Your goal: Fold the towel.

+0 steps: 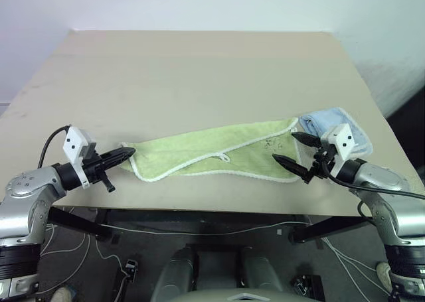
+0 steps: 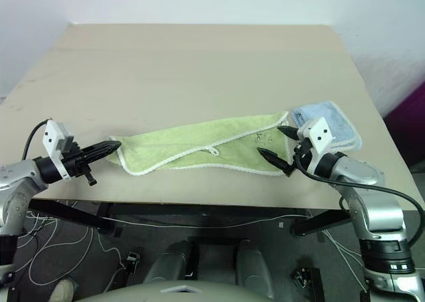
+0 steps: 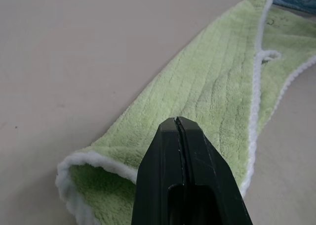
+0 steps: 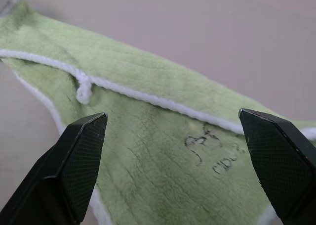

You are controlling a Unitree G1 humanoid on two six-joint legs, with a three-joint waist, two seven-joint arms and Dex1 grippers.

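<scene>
The light yellow-green towel [image 1: 212, 154] lies folded in a long strip across the near part of the table, its white edging and small loop [image 4: 84, 91] on top. Dark embroidery [image 4: 212, 151] marks its right end. My left gripper [image 1: 126, 154] is shut, its tip over the towel's left end [image 3: 98, 175]; I see no cloth between the fingers. At the towel's right end my right gripper [image 1: 291, 149] stands open, both fingers between the two corners, just above the cloth.
A smaller light blue towel [image 1: 332, 126] lies folded right behind my right gripper, touching the green towel's corner. The beige table [image 1: 199, 70] stretches bare to the far edge. Its front edge runs just below the towel.
</scene>
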